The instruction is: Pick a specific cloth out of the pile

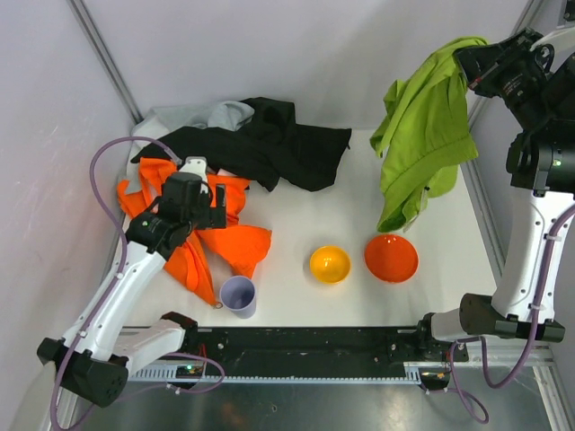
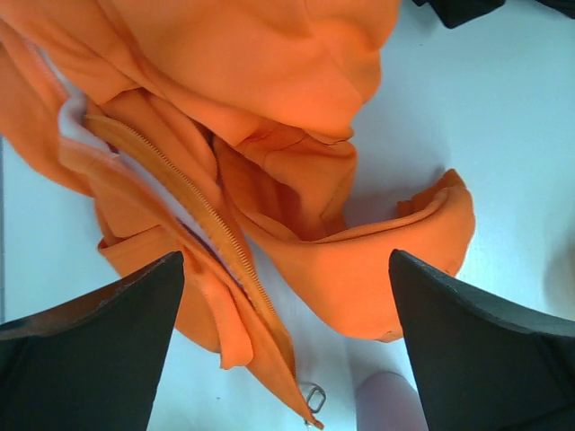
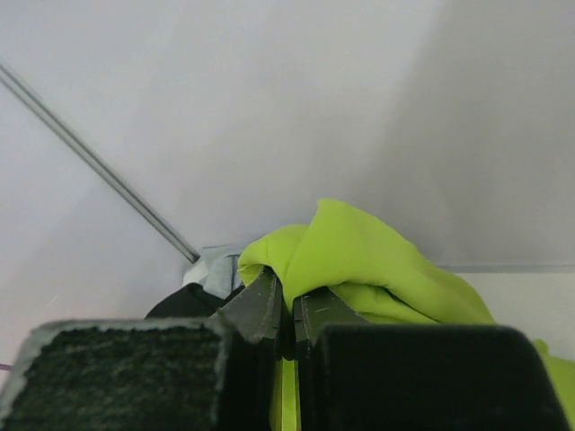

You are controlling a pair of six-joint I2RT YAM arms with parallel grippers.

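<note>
The lime-green cloth [image 1: 424, 126] hangs in the air at the far right, its lower end near the table above the orange bowl. My right gripper [image 1: 469, 61] is shut on the cloth's top edge; in the right wrist view the cloth [image 3: 377, 260] bunches over the closed jaws of the right gripper [image 3: 289, 301]. The pile [image 1: 243, 135] of black, grey and orange garments lies at the back left. My left gripper [image 1: 203, 199] hovers open over the orange garment [image 2: 296, 135], and between the fingers of the left gripper [image 2: 286, 341] nothing is held.
A yellow bowl [image 1: 330, 264] and an orange bowl [image 1: 391, 258] sit at the front of the table. A lilac cup [image 1: 238, 295] stands by the orange garment's hem. White walls close in the back and both sides. A zipper pull [image 2: 313, 396] lies on the table.
</note>
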